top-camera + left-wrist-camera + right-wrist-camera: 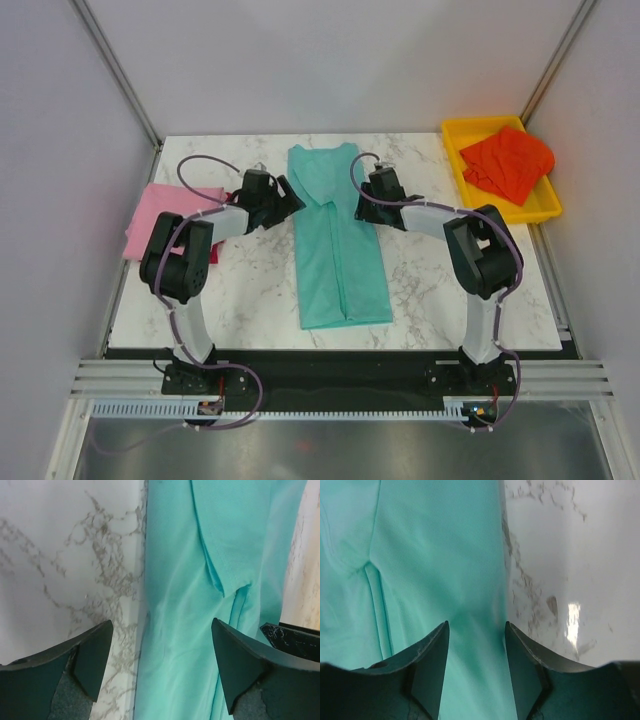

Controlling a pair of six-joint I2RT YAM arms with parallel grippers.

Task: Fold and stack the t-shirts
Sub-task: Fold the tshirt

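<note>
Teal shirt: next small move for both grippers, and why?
Probably close both on the cloth: the left gripper and right gripper are open, each straddling a side edge of the teal t-shirt, which lies as a long strip, likely awaiting an end-over-end fold.

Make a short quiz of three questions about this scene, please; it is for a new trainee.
1. True or false: the teal t-shirt lies on the table as a long, narrow strip, between the two arms.
2. Choose one. What lies in the yellow tray?
A. a blue towel
B. an orange-red t-shirt
C. nothing
3. Fill in the missing word: the left gripper and the right gripper both have their jaws ____.

Key: 1 true; 2 B; 3 open.
</note>
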